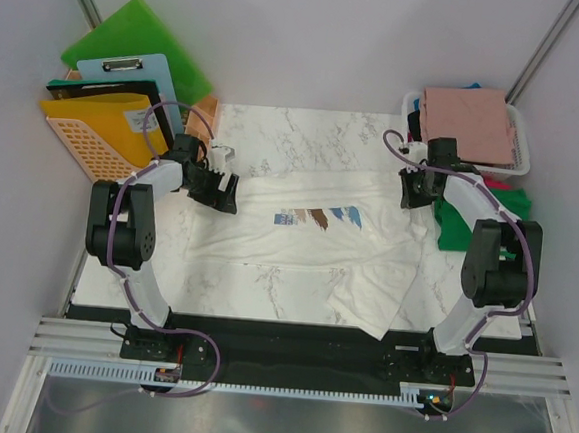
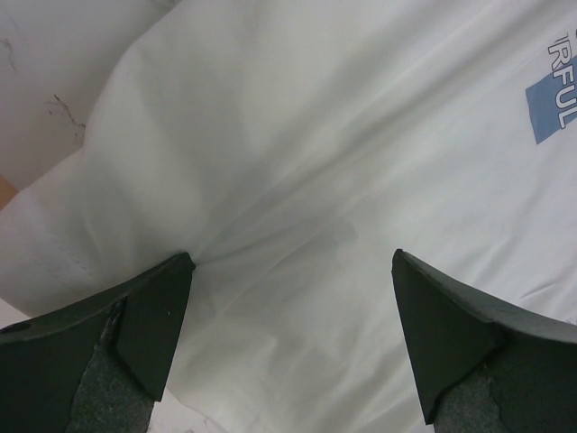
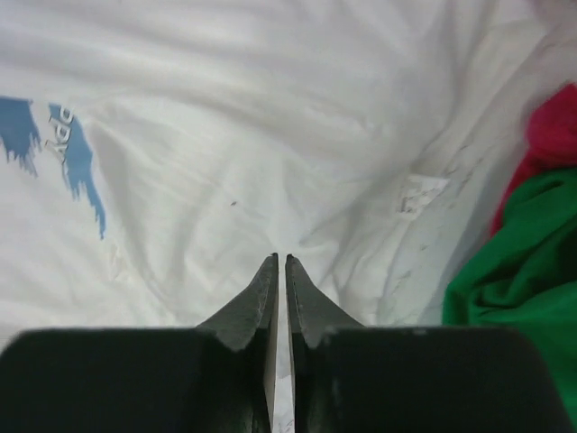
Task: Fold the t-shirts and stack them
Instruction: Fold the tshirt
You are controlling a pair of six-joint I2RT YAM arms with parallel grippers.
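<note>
Cream-white t-shirt (image 1: pixel 307 243) lies spread across the marble table (image 1: pixel 286 131), print up. My left gripper (image 2: pixel 293 262) hangs wide open over its left side. Right gripper (image 3: pixel 279 263): jaws nearly together, empty, above its white cloth. Green t-shirt (image 3: pixel 523 262) just beside. Farther back, dusty-pink t-shirt (image 1: pixel 467 125) atop the basket (image 1: pixel 522 145).

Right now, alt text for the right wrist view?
The right hand hovers shut and empty over a rumpled white t-shirt with blue print at left. A green t-shirt and a red t-shirt bunch at the right edge.
</note>
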